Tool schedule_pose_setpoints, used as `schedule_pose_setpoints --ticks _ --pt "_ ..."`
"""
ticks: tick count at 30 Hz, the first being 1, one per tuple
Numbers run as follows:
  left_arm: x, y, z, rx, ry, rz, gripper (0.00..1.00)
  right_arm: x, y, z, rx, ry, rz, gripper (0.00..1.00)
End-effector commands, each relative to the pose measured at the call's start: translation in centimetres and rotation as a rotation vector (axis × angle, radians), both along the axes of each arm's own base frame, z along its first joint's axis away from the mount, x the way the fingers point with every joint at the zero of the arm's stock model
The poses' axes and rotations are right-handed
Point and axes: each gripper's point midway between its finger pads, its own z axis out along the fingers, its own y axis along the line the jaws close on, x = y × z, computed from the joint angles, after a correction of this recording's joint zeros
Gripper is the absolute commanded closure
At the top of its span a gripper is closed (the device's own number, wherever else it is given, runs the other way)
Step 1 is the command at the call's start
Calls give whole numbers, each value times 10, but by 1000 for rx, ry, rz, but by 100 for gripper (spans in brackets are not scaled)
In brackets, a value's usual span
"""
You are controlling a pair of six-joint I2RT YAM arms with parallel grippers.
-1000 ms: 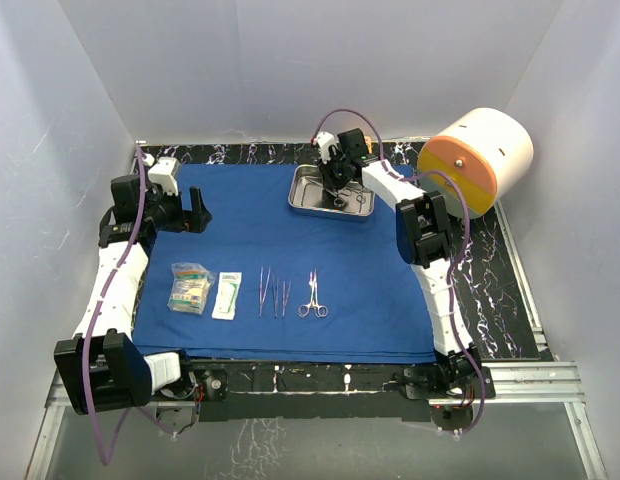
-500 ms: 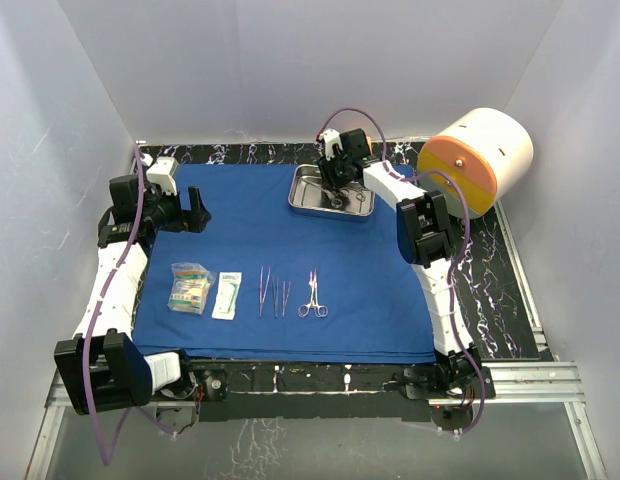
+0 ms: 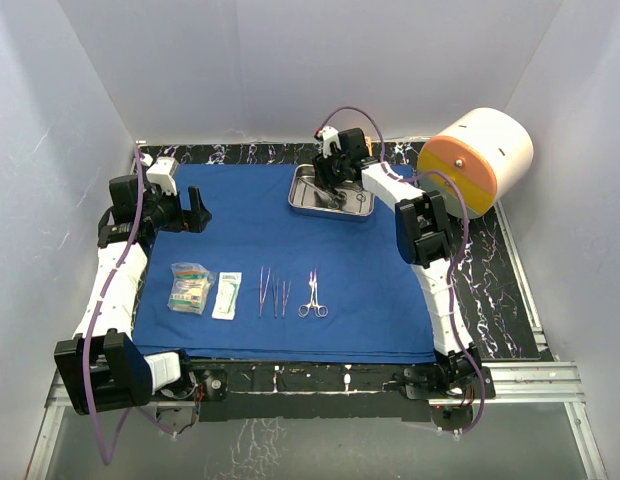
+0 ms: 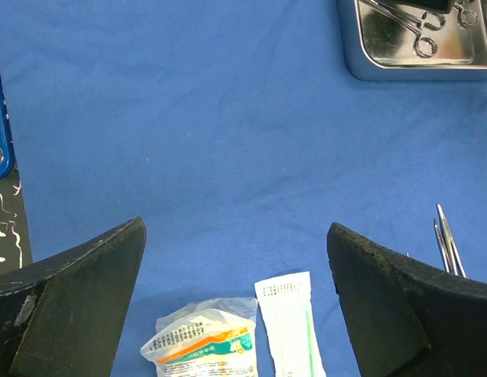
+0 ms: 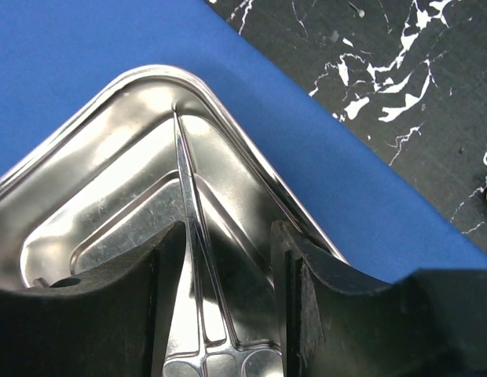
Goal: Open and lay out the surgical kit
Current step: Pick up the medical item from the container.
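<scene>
The blue cloth wrap (image 3: 250,230) lies spread on the tabletop (image 3: 510,290), with two packets (image 3: 189,287), forceps (image 3: 273,292) and a clamp (image 3: 312,296) laid in a row near its front edge. The steel tray (image 3: 320,213) at the far edge holds further instruments (image 4: 412,31), so layout is judged incomplete. The right claw (image 5: 228,236) sits in the tray, fingers apart astride one slender instrument (image 5: 188,196); the left claw (image 4: 234,226) hangs wide apart over the cloth.
</scene>
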Motion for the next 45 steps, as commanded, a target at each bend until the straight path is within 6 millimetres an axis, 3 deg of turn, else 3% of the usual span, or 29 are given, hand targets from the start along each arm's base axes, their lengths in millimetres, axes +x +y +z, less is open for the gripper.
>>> schedule_pose_setpoints --ticks 1,11,20,24,33,39,45 --pt "-1 -1 8 -13 -35 -8 1 17 23 54 76 -135 36 55" --pt "-2 1 8 -15 -36 -5 2 20 48 36 68 -140 77 53" --pt "-3 2 7 -16 -35 -2 2 24 47 5 4 -126 73 59" --pt "-3 2 6 -16 -35 0 1 21 40 -10 -67 -120 84 65" --pt "-3 3 7 -16 -38 3 1 15 27 -28 -145 -88 79 91" --pt "-3 3 6 -20 -35 3 2 22 31 -9 -117 -120 64 100" --pt "0 3 2 -34 -23 15 3 28 37 49 -39 -215 50 100"
